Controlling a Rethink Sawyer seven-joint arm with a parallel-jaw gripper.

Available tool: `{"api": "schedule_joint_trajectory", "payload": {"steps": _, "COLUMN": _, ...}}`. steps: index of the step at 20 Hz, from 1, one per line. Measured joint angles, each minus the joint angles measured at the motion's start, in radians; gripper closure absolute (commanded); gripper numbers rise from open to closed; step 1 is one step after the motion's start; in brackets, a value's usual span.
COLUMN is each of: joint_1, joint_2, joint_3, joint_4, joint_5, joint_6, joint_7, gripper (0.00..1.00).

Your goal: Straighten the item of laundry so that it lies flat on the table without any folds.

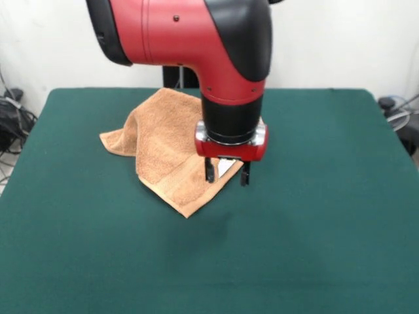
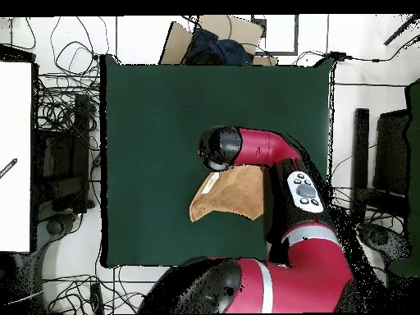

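A robotics lab: a red and black arm (image 1: pixel 216 59) stands over a table (image 1: pixel 314 216) with a dark green top set against a plain white wall (image 1: pixel 340 39). From overhead, tangled cables (image 2: pixel 61 107) sprawl across the pale floor (image 2: pixel 82 283) on one side, dark equipment (image 2: pixel 385 172) crowds the other, and a cardboard box (image 2: pixel 176 41) sits at the table's far edge
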Motion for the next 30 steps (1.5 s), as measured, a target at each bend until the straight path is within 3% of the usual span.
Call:
{"api": "schedule_joint_trajectory", "payload": {"steps": 15, "joint_1": -0.023, "joint_2": -0.004, "joint_3": 0.018, "joint_4": 0.027, "joint_5": 0.0, "joint_6": -0.03, "joint_7": 0.0, "gripper": 0.0}}
{"api": "schedule_joint_trajectory", "payload": {"steps": 30, "joint_1": -0.034, "joint_2": 0.01, "joint_3": 0.018, "joint_4": 0.143, "joint_5": 0.001, "joint_6": -0.145, "joint_7": 0.0, "gripper": 0.0}}
